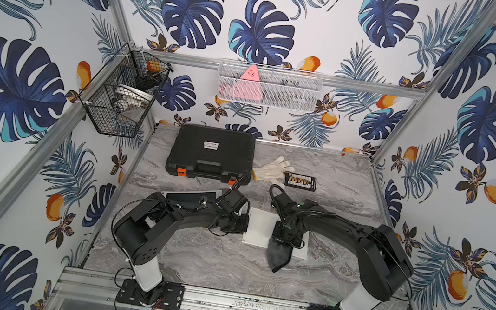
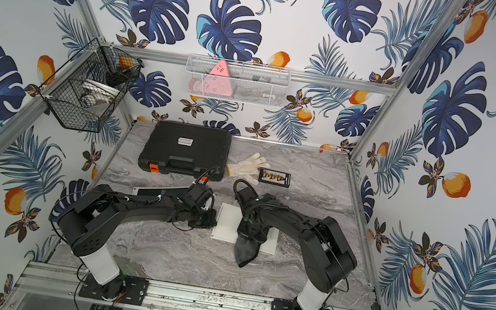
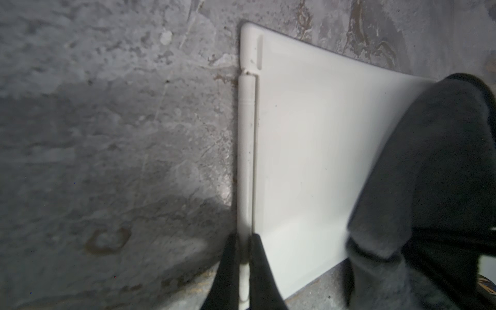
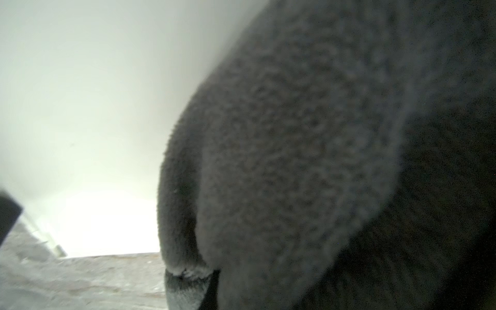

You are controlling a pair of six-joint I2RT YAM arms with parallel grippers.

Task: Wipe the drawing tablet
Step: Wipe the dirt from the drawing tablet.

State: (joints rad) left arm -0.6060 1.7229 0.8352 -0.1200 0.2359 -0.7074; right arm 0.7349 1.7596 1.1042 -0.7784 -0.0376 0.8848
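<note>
Pinching only the stylus [image 3: 246,161], your left gripper [image 3: 244,239] may slip as the right gripper's [image 1: 283,238] clamped cloth [image 1: 278,256] drags the drawing tablet [image 1: 257,227].

A grey marbled counter [image 1: 223,268] carries a closed black tool case [image 1: 212,153] with orange latches near the back wall. A white work glove [image 1: 273,169] lies just beside it, touching a small black rack of bits [image 1: 300,181]. A black wire basket [image 1: 113,109] hangs on the side wall, and a white mesh basket [image 1: 295,94] on the back wall holds a pink triangular item [image 1: 248,84].
</note>
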